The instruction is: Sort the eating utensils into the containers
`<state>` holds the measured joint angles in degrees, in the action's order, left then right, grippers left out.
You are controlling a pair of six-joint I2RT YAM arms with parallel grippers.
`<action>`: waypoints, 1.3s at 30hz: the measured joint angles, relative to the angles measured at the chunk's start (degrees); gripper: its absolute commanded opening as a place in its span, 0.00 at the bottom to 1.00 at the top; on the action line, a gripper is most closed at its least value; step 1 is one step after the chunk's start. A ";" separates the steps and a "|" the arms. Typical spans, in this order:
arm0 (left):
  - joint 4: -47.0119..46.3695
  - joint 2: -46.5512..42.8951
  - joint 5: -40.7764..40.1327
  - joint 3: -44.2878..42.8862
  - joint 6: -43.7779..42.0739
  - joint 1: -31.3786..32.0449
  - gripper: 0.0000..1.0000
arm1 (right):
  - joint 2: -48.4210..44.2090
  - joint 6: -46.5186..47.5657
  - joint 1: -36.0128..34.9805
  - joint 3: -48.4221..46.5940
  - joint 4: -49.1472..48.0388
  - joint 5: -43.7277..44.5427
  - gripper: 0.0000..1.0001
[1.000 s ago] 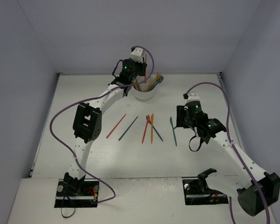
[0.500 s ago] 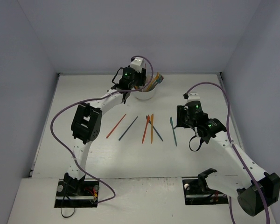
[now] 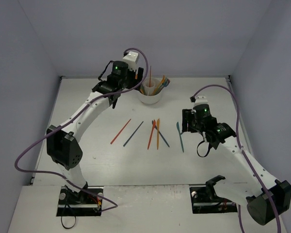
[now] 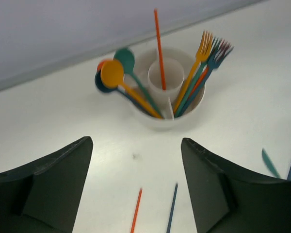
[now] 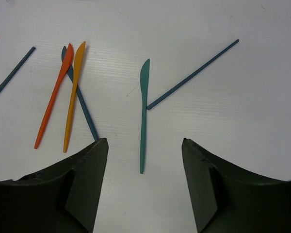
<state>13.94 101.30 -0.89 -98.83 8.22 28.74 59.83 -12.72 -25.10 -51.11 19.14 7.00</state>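
Note:
The white divided cup [image 3: 151, 98] [image 4: 161, 122] stands at the back centre. It holds spoons [image 4: 112, 74] on its left side and forks [image 4: 209, 52] on its right. A thin red-orange utensil [image 4: 158, 43] stands upright in its middle tube. My left gripper [image 3: 117, 80] [image 4: 136, 141] hangs open and empty, up and to the left of the cup. Loose utensils lie mid-table, among them a red-orange knife [image 5: 53, 99], an orange knife [image 5: 73, 99] and a teal knife [image 3: 180, 137] [image 5: 143, 114]. My right gripper [image 3: 186, 125] [image 5: 144, 141] hovers open above the teal knife's handle end.
More loose pieces lie on the white table: a red-orange stick [image 3: 121, 131], a dark blue stick [image 3: 133, 133], a dark blue utensil [image 5: 82, 109] crossing under the two knives, and another dark blue stick [image 5: 191, 75]. Grey walls close the back and both sides.
My left gripper has opened, letting go of the red-orange utensil into the cup's middle, and pulled back to the left. My right gripper has opened slightly wider without moving away.

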 measured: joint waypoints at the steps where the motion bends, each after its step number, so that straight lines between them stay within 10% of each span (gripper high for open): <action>1: 3.08 -1.04 -0.29 0.21 -0.19 0.06 0.75 | 0.00 0.07 0.00 -0.02 0.00 -0.18 0.69; 9: 20.44 -6.23 -1.75 13.60 -0.64 0.12 0.80 | 0.00 0.43 0.00 -0.14 0.00 -1.09 1.00; 39: 32.97 21.66 5.75 2.21 -5.87 -1.87 0.39 | -11.10 0.36 0.07 -1.38 2.49 0.73 1.00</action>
<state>46.92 122.96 4.85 -96.62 2.34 26.87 48.73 -12.36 -25.04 -52.49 21.63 7.74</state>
